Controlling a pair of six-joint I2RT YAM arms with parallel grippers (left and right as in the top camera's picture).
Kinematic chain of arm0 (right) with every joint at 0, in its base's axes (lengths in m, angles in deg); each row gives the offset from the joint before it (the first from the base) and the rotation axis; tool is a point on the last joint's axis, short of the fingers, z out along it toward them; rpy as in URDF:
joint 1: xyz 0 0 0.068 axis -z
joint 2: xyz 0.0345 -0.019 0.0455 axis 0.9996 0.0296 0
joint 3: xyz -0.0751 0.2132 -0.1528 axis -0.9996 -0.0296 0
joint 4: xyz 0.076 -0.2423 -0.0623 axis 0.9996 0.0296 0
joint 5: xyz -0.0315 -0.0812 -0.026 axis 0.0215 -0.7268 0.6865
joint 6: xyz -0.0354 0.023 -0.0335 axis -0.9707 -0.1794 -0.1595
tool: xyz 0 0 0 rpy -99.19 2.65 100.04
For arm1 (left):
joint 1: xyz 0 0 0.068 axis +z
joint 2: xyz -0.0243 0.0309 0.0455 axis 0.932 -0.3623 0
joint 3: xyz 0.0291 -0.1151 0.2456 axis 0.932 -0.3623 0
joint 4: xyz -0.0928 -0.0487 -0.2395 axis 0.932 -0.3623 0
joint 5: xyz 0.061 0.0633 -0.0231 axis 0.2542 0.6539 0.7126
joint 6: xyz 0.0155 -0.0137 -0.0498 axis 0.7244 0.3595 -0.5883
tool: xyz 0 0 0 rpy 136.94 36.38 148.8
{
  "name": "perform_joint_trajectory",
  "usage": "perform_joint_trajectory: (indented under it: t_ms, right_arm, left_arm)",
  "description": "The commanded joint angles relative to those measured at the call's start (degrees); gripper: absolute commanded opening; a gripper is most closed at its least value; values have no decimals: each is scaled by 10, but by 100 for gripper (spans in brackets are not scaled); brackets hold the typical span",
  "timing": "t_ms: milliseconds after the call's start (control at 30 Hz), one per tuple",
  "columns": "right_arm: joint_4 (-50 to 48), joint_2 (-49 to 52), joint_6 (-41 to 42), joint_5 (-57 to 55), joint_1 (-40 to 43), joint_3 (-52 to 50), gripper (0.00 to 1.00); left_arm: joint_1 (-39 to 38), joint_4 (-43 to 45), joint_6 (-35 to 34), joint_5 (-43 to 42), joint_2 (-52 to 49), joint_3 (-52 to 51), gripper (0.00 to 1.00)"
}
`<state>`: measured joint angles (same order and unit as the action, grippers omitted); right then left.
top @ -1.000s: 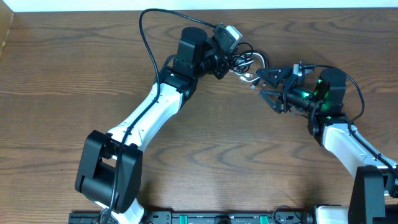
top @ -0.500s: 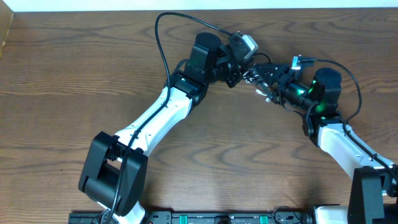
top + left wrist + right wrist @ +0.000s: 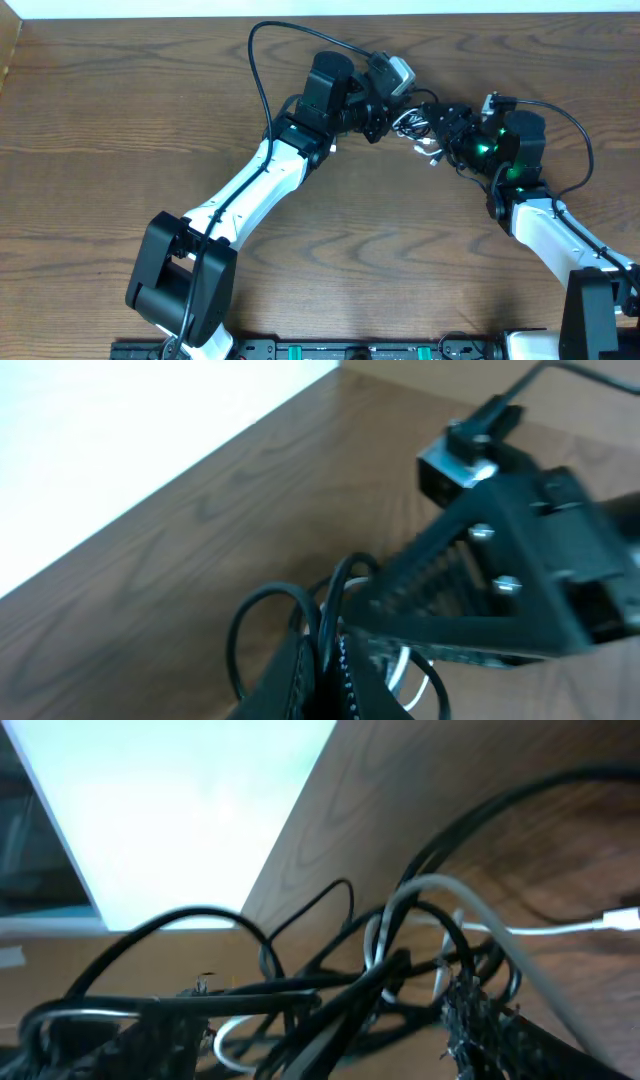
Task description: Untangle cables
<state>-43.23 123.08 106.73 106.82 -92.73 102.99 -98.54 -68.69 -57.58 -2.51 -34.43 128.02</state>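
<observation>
The cables (image 3: 414,122) are a small knot of black cords and one white cord near the table's back middle, lying between my two grippers. My left gripper (image 3: 390,117) meets the knot from the left. In the left wrist view it (image 3: 325,660) is shut on a black cable loop (image 3: 238,632), and a white cord (image 3: 402,663) curves just beyond. My right gripper (image 3: 440,130) reaches in from the right. In the right wrist view it (image 3: 325,1020) stands open, with black cords (image 3: 300,985) and the white cord (image 3: 470,902) running loosely between its fingers (image 3: 480,1025).
The wooden table (image 3: 120,120) ends at a white strip along its back edge, close behind the knot. The left arm's thick black cable (image 3: 258,70) arches up behind it. The right arm's cable (image 3: 578,125) loops at the right. The right gripper's body (image 3: 500,570) fills the right part of the left wrist view.
The left arm shifted right with the cable in its grip. The right gripper moved a little toward the table's back, and its jaws came in from their widest spread.
</observation>
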Motion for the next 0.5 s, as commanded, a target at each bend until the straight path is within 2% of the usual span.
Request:
perform_joint_trajectory:
  t_ms: [0,167,200,267,333,467]
  right_arm:
    - [1,0,-12,-33,-2,1,71]
    - [12,0,-30,-35,-3,1,47]
    - [18,0,-36,-35,-4,1,39]
    - [35,0,-48,-36,-6,1,16]
    - [58,0,-49,-37,-5,1,3]
    - [95,0,-79,-37,-5,1,1]
  left_arm:
    - [2,3,-14,-65,30,15,7]
    - [2,8,-16,-65,30,15,7]
    - [2,10,-16,-65,30,15,7]
    - [2,12,-16,-65,30,15,7]
    - [2,17,-16,-65,30,15,7]
    - [5,30,-16,-62,30,15,7]
